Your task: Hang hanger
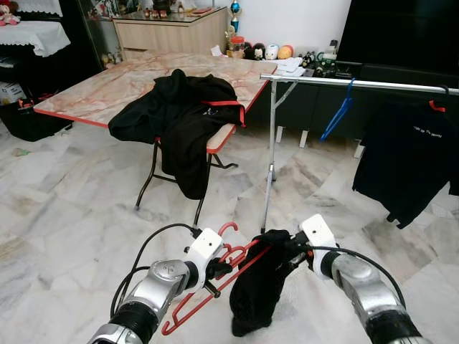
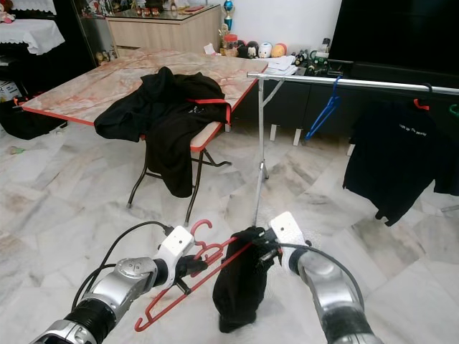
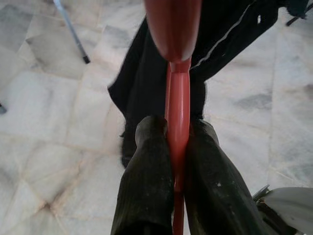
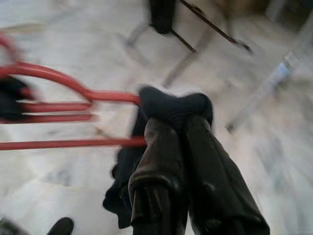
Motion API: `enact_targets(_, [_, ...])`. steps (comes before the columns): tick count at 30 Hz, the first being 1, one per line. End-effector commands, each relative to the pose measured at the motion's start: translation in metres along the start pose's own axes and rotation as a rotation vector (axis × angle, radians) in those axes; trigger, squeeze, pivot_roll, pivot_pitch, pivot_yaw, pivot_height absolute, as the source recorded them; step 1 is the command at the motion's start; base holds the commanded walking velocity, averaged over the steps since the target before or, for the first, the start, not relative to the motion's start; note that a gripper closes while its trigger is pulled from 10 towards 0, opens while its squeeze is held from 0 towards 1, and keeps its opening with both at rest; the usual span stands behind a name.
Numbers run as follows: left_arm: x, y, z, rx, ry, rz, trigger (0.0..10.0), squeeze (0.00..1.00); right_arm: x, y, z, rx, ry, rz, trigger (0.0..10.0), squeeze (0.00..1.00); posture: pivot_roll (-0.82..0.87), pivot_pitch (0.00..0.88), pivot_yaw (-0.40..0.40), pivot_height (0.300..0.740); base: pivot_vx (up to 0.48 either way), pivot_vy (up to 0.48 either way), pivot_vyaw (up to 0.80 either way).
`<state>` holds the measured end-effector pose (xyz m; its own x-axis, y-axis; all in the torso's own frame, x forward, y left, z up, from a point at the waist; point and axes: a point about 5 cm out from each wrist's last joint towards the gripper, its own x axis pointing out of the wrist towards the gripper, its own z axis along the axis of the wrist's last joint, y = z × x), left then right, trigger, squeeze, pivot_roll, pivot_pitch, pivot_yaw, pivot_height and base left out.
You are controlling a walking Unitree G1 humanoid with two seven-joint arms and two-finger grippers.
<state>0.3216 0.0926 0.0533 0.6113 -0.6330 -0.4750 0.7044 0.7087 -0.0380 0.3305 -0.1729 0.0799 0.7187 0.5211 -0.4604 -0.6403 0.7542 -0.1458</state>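
1. The left hand sits low in the head views, at about seven o'clock, its two black fingers pressed together on a bar of the red plastic hanger.
2. The right hand is just beside it at about five o'clock, its fingers pinching a bunched fold of the black cloth garment.
3. The red plastic hanger tilts between the two hands, hook up near the left hand, one end dipping toward seven o'clock, the other running into the black cloth garment, which hangs limp from the right hand.
4. Below lies the pale marble floor.
5. Ahead, toward one o'clock, stands a silver metal clothes rail on a thin upright post.
6. A blue plastic hanger hangs bare on the rail, and at two o'clock a black T-shirt hangs there on a dark hanger.
7. Toward eleven o'clock stands the folding table with a marble-pattern top and red edge; a black jacket with red trim is draped over its near corner, one part trailing down past the edge.
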Motion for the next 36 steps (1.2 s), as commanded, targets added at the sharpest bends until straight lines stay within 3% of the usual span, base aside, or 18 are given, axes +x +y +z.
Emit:
enact_targets(1, [-0.002, 0.002, 0.005, -0.003, -0.030, -0.020, 10.0, 0.00, -0.003, -0.001, 0.019, -0.059, -0.066, 0.042, 10.0, 0.00, -0.08, 0.000, 0.057, 0.740, 0.000, 0.000, 0.00])
enact_targets(8, [-0.005, -0.006, 0.008, -0.033, -0.057, -0.147, 10.0, 0.00, -0.013, -0.027, 0.049, -0.144, -0.170, -0.091, 10.0, 0.00, -0.08, 0.002, 0.057, 0.740, 0.000, 0.000, 0.00])
enact_targets(11, [-0.007, -0.006, 0.011, -0.051, -0.090, -0.171, 10.0, 0.00, -0.015, -0.025, 0.060, -0.189, -0.206, -0.053, 10.0, 0.00, -0.07, 0.005, 0.058, 0.740, 0.000, 0.000, 0.00])
enact_targets(19, [-0.012, -0.010, 0.017, -0.045, -0.114, -0.242, 10.0, 0.00, -0.014, -0.039, 0.056, -0.272, -0.130, -0.162, 10.0, 0.00, -0.07, 0.005, 0.056, 0.740, 0.000, 0.000, 0.00])
enact_targets(29, [-0.015, -0.020, 0.020, -0.032, -0.125, -0.338, 10.0, 0.00, -0.011, -0.026, 0.048, -0.309, -0.106, -0.016, 10.0, 0.00, -0.07, 0.006, 0.057, 0.740, 0.000, 0.000, 0.00])
enact_targets(31, [-0.013, -0.018, 0.019, -0.026, -0.115, -0.297, 10.0, 0.00, -0.012, -0.021, 0.045, -0.313, -0.092, 0.047, 10.0, 0.00, -0.07, 0.006, 0.057, 0.740, 0.000, 0.000, 0.00])
enact_targets(36, [-0.009, -0.009, 0.017, -0.013, -0.091, -0.185, 10.0, 0.00, -0.013, -0.019, 0.047, -0.298, -0.096, 0.061, 10.0, 0.00, -0.07, 0.007, 0.057, 0.740, 0.000, 0.000, 0.00])
